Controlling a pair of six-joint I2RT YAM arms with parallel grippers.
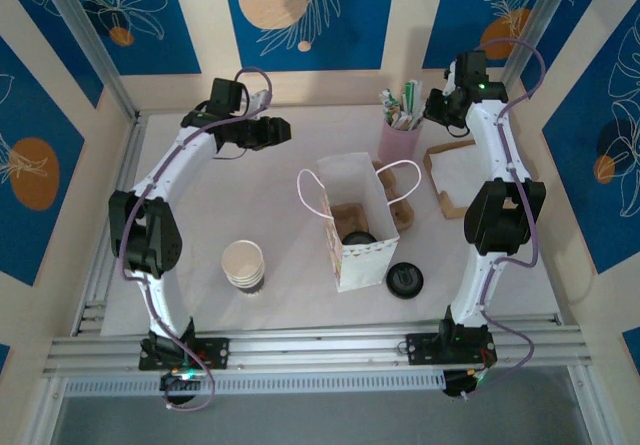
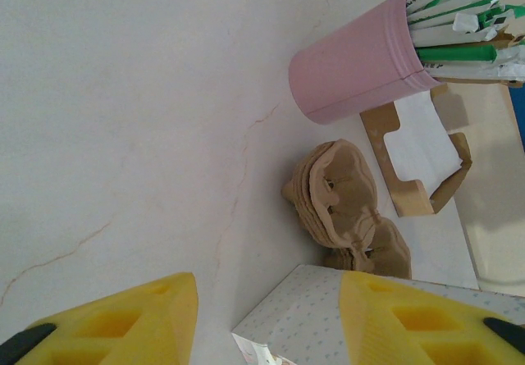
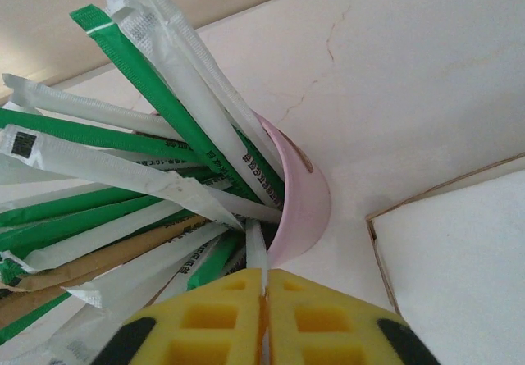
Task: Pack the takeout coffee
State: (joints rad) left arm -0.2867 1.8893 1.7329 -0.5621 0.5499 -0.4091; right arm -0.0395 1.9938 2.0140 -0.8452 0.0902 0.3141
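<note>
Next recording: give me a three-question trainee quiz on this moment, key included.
1. True or false: the left gripper is open with nothing between its fingers.
2. Fill in: the right gripper is shut on a white wrapped stick that stands in the ____ cup.
3. Where is the takeout coffee? A) in the left gripper B) inside the paper bag C) in the right gripper
Key: 1 true; 2 pink; 3 B.

Fine print, small dark square on wrapped sticks [image 3: 123, 172] in pink cup [image 3: 305, 209]: too blurred to read.
</note>
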